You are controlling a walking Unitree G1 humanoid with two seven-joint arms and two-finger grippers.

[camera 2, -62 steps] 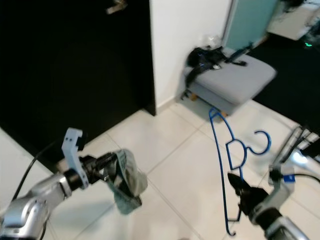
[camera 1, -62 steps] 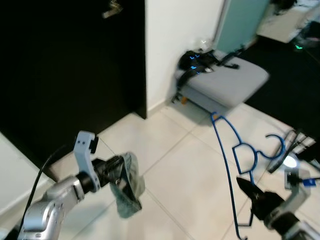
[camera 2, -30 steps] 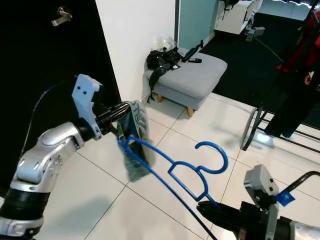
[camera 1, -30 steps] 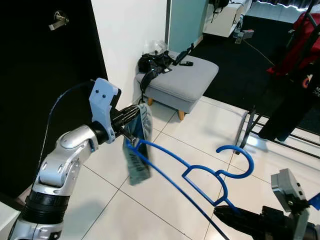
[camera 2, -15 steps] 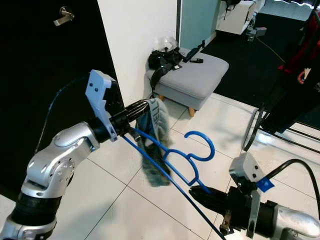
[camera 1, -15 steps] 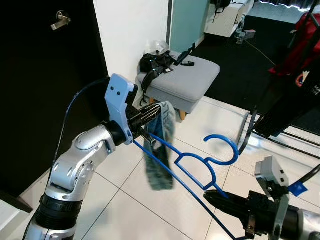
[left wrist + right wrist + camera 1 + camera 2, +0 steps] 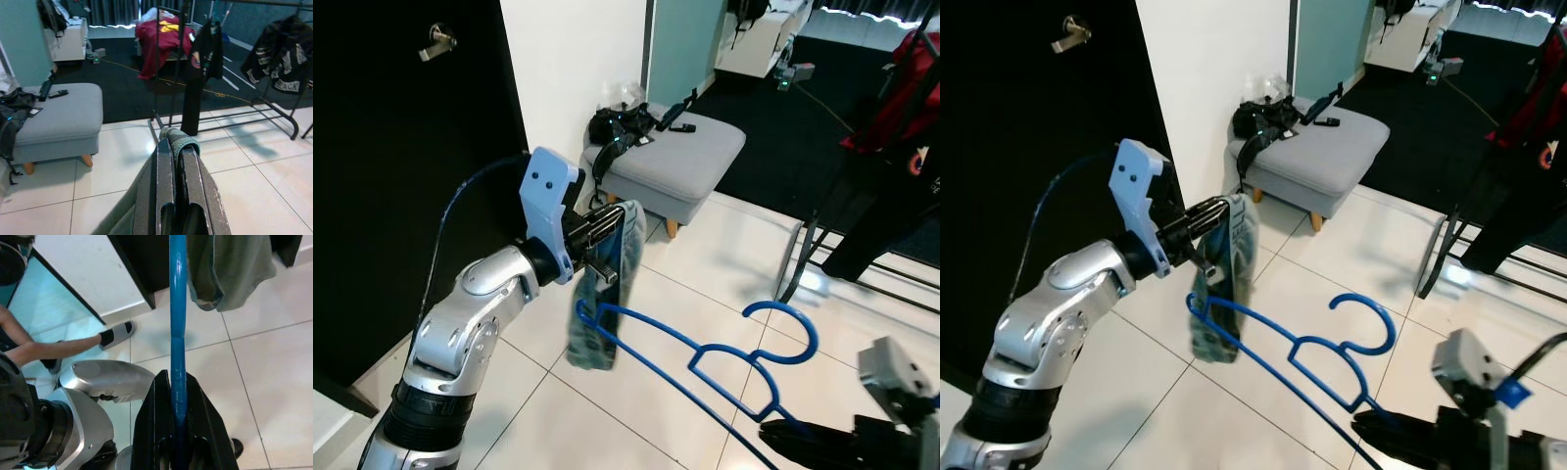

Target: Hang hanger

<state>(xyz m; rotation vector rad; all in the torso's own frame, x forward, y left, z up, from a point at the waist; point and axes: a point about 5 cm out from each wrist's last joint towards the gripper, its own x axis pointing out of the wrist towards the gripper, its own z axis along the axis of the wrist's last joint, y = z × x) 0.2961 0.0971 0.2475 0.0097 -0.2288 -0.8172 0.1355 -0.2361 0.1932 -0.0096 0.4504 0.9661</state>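
Note:
My left gripper (image 7: 613,217) is raised in front of me, shut on a grey-blue cloth (image 7: 600,304) that hangs down from its fingers (image 7: 166,171). A blue wire hanger (image 7: 705,357) slants up from the lower right, held at its right shoulder by my right gripper (image 7: 1378,427), which is shut on it. The hanger's left shoulder tip overlaps the cloth's lower part; I cannot tell whether they touch. Its hook (image 7: 788,318) curls up on the right. In the right wrist view the blue bar (image 7: 177,308) runs out between the fingers towards the cloth (image 7: 230,269).
A grey footstool (image 7: 695,162) with a black bag (image 7: 622,122) stands by the white wall. A black door (image 7: 401,176) is on the left. A clothes rack (image 7: 803,255) with dark garments stands at the right. A person's leg (image 7: 29,350) is beside me.
The hanger and my right gripper have risen and shifted; its shoulder tip now sits at the cloth's lower part. My left gripper still holds the cloth but higher up.

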